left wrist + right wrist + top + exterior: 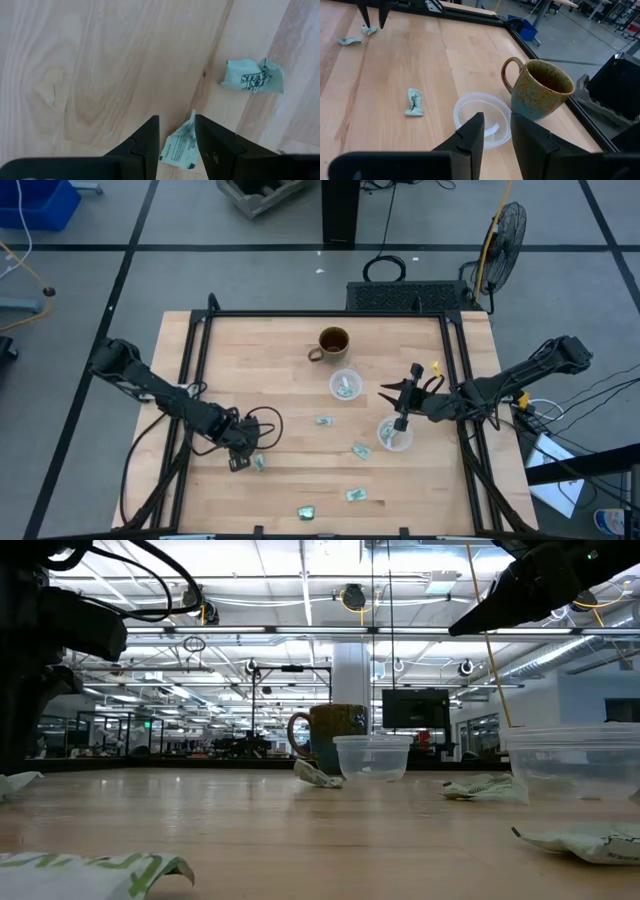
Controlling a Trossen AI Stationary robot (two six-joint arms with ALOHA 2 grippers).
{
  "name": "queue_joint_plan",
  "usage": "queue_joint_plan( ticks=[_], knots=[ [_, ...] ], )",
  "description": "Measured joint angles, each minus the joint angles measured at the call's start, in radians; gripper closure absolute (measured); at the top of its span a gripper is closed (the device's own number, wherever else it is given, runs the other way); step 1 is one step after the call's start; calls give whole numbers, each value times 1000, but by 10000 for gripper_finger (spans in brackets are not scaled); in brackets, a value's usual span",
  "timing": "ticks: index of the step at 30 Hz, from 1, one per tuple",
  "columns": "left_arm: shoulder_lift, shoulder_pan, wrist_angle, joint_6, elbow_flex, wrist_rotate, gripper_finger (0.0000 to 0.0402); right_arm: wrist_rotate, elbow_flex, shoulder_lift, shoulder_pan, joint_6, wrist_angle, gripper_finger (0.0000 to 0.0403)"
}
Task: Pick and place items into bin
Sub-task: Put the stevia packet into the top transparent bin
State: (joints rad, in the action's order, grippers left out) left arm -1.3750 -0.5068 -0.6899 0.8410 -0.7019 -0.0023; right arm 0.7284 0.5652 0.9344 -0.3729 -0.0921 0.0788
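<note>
Pale wooden tabletop (290, 390) inside black frame, grey floor around. Small crumpled green-and-white packets (361, 450) scattered from 5 to 7 o'clock. Left gripper (241, 461) slightly parted, straddling one packet (181, 146). Right gripper (402, 416) narrowly parted, empty, over clear plastic cup (394, 436).

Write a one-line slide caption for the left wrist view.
Left gripper low over the wooden table, jaws open around one green-and-white wrapper, a second wrapper lying nearby.
</note>
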Motion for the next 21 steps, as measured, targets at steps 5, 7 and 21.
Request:
queue_joint_plan(
  ticks=[5,7,21],
  knots=[
    [0,0,7,3,0,2,273,0,0,0,0,0,0,314],
    [0,-1,10,3,0,3,273,0,0,0,0,0,0,314],
    [-29,-77,49,-36,0,-44,273,-1,0,0,0,0,1,314]
  ],
)
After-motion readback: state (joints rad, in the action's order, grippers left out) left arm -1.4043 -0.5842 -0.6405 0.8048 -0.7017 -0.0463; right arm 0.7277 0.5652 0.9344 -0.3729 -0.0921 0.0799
